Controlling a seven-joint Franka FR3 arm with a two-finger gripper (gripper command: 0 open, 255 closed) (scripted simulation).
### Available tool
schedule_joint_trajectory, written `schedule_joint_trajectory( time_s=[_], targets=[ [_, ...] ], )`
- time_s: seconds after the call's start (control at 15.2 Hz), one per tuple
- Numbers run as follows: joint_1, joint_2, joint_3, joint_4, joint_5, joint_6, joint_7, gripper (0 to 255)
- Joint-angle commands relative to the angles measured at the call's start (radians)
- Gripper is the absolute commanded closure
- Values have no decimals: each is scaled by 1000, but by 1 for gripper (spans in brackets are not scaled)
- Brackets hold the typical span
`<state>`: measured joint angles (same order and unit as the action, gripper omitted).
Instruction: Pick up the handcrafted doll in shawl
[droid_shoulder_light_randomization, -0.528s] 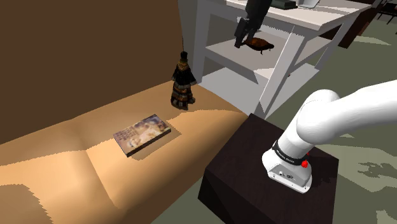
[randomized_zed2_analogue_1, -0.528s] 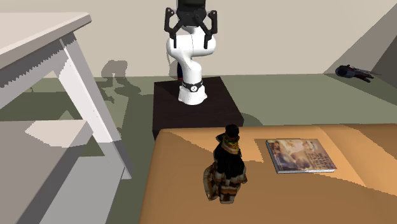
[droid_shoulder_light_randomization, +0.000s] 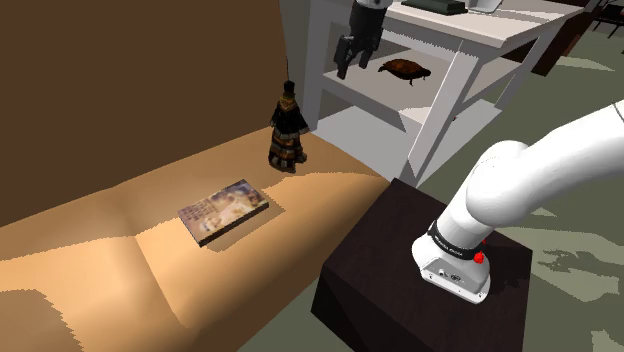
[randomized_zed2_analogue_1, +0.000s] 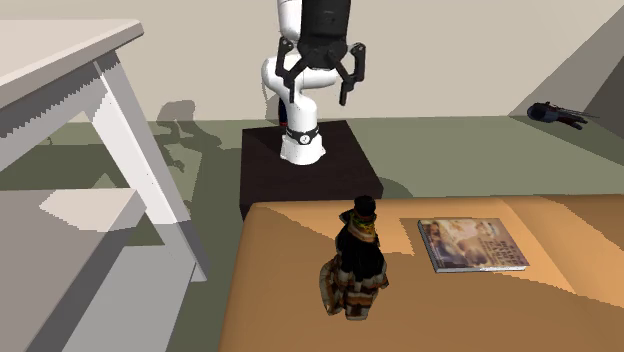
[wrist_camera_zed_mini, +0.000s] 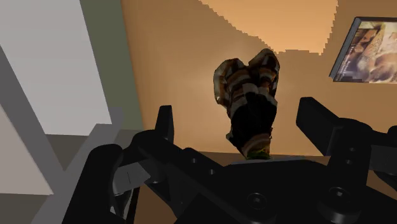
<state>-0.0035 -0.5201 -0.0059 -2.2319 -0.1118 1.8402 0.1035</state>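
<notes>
Your hand is hanging high with its two black fingers spread wide, gripping nothing. The doll is standing upright on the seat of the tan sofa, well below the hand. Looking along the hand, you're seeing the doll showing in the gap between the fingers, with neither finger touching it. A book is lying flat on the same seat, to one side of the doll and farther from the hand. Near the hand, a white shelf unit is carrying a small brown thing, possibly a turtle, though the view isn't showing it clearly enough to say.
</notes>
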Motion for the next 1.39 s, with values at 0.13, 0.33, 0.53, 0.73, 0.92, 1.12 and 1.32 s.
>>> schedule_joint_trajectory(
  time_s=[0.13, 0.33, 0.53, 0.73, 0.92, 1.12, 1.32],
  targets=[
    [0, 150, 33, 86, -9, 56, 68, 0],
    [0, 267, 54, 165, -24, 86, 118, 0],
    [1, 385, 71, 257, -43, 103, 166, 0],
    [5, 507, 83, 363, -67, 109, 213, 0],
    [13, 613, 88, 466, -88, 103, 249, 0],
    [13, 618, 87, 432, -91, 142, 256, 0],
    [12, 625, 86, 400, -95, 180, 264, 0]
  ],
)
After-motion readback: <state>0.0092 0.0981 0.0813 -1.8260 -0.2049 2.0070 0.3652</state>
